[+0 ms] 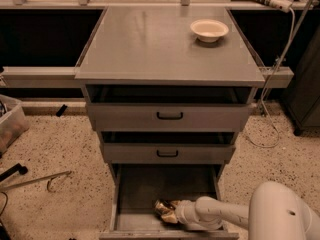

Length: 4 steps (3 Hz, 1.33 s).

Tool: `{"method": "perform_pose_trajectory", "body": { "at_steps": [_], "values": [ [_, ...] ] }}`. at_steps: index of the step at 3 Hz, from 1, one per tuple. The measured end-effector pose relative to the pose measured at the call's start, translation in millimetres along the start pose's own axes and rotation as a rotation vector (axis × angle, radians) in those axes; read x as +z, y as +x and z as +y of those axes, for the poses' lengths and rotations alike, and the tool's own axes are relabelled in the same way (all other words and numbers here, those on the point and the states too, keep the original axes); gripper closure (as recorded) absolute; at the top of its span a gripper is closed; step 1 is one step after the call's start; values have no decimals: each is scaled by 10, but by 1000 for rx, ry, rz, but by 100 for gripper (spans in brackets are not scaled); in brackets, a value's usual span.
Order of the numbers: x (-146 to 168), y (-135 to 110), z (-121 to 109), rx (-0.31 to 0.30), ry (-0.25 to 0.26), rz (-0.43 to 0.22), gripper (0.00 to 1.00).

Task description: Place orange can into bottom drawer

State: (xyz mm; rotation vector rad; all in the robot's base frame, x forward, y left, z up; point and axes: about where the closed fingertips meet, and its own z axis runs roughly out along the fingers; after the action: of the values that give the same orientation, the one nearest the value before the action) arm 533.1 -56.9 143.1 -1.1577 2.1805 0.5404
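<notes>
The orange can [164, 210] is a shiny gold-orange can lying low inside the open bottom drawer [140, 189], near its front. My gripper [172, 212] reaches into the drawer from the right on a white arm and is shut on the can. The can sits at or just above the drawer's grey floor; contact with the floor is hidden. The fingers are mostly covered by the can and wrist.
A cream bowl [209, 30] stands on the cabinet top [150, 49] at the back right. Two shallower drawers with black handles [169, 116] sit above, slightly open. A cable [267, 119] hangs at the right; a bin [10, 124] and a metal rod [35, 181] are at the left.
</notes>
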Motion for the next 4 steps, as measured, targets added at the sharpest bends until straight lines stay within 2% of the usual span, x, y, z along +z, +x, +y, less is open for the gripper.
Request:
{"method": "perform_pose_trajectory", "body": {
  "at_steps": [1,2,4],
  "values": [
    [97,119,13,20,-5,27,100],
    [92,114,14,20,-5,27,81],
    [92,114,15,20,-6,27,35]
  ]
}}
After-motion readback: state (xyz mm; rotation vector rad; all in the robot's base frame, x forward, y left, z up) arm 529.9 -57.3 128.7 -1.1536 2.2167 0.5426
